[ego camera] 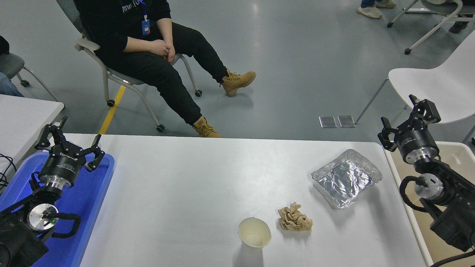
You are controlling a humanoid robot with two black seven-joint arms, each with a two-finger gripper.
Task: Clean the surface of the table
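The table surface [178, 193] is a wide, matte white top with rounded far corners that fills the lower middle of the head view, and everything else is placed against it. Three things lie on its right half: a crumpled silver foil tray [347, 178] toward the far right corner, a crumpled wad of brown paper [295, 218] nearer the front edge, and just left of the wad an upright paper cup [254, 233] with its mouth open upward, apart from the wad. Along the table's left edge sits a blue plastic tray [94, 189]. The left gripper [70, 139] hangs above that tray with its fingers spread wide and nothing between them. Off the table's right edge, above a beige bin [454, 155], the right gripper [406, 116] is held in the air with its fingers likewise spread and empty, clear of the foil tray. Beyond the table's far edge a person [148, 44] in black clothes and tan boots sits on a wheeled chair with hands clasped in the lap. To the left of the blue tray, a smaller white table [22, 118] shows in part.
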